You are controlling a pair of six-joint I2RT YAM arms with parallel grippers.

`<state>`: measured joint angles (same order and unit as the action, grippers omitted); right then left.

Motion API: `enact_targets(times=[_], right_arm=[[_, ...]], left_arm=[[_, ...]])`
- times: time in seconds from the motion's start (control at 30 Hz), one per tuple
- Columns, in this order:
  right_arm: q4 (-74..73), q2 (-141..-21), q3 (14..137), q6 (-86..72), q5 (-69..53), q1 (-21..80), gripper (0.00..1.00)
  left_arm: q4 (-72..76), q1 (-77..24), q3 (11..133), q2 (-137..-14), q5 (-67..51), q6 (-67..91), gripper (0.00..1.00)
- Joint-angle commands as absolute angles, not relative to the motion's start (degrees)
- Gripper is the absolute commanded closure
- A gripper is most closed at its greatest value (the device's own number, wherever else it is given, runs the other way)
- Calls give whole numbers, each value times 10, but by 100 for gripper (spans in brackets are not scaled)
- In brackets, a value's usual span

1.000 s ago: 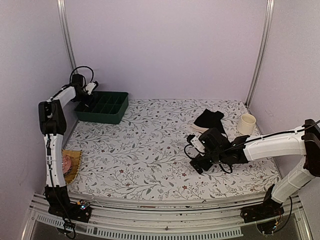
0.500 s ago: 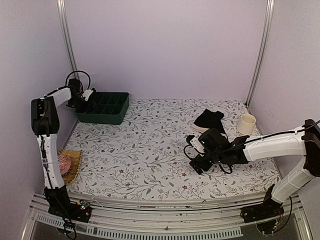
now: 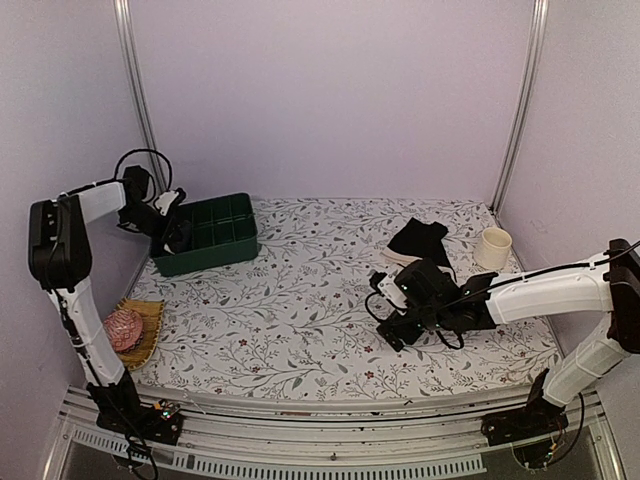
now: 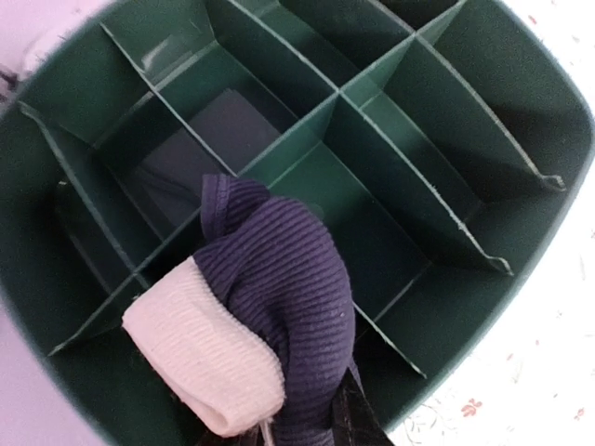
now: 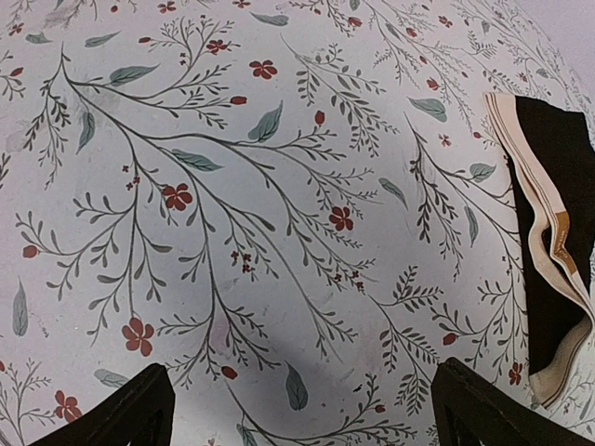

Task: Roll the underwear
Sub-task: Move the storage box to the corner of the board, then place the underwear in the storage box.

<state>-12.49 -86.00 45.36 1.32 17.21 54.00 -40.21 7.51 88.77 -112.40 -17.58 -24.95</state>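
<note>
My left gripper (image 3: 178, 233) is shut on a rolled garment of underwear (image 4: 270, 307), dark ribbed fabric with a cream band, and holds it over the left end of the dark green compartment tray (image 3: 222, 250). In the left wrist view only a dark fingertip (image 4: 358, 420) shows under the roll, above the tray's dividers (image 4: 437, 214). A dark flat piece (image 4: 218, 144) lies in one compartment. A pile of black underwear (image 3: 418, 238) with a cream-beige piece (image 5: 548, 251) lies at the back right. My right gripper (image 3: 397, 322) is open and empty, low over the cloth in front of the pile.
A cream cup (image 3: 494, 247) stands right of the pile. A pink knitted ball (image 3: 122, 327) sits on a yellow woven mat (image 3: 150, 322) at the table's left edge. The floral cloth (image 3: 290, 300) covers the table. Walls close the left, back and right.
My left arm has swung outward and its gripper has come nearer with the roll. The green tray has shifted nearer and turned a little. The right gripper has barely moved.
</note>
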Motion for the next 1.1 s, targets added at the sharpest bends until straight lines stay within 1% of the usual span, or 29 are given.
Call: enact_targets(times=[0.0, 0.13, 0.3, 0.57, 0.83, 0.93, 1.07], right_arm=[[-123, -862, 469, 16, 167, 547, 1], [-121, -871, 469, 16, 166, 548, 1], [-122, -884, 474, 17, 166, 549, 1], [-122, -884, 474, 18, 167, 552, 1], [-118, -886, 473, 18, 167, 555, 1], [-118, -890, 475, 19, 168, 555, 1], [-119, -896, 477, 20, 167, 556, 1]], left_arm=[[-333, 75, 887, -1067, -147, -206, 100], [-322, 76, 946, -1089, -105, -149, 100], [-333, 80, 991, -1139, -72, -92, 100], [-321, 91, 1013, -1178, -18, -7, 100], [-328, 95, 1062, -1231, 57, 19, 100], [-334, 96, 1070, -1248, 68, 21, 100], [-346, 97, 1094, -1271, 47, 7, 100]])
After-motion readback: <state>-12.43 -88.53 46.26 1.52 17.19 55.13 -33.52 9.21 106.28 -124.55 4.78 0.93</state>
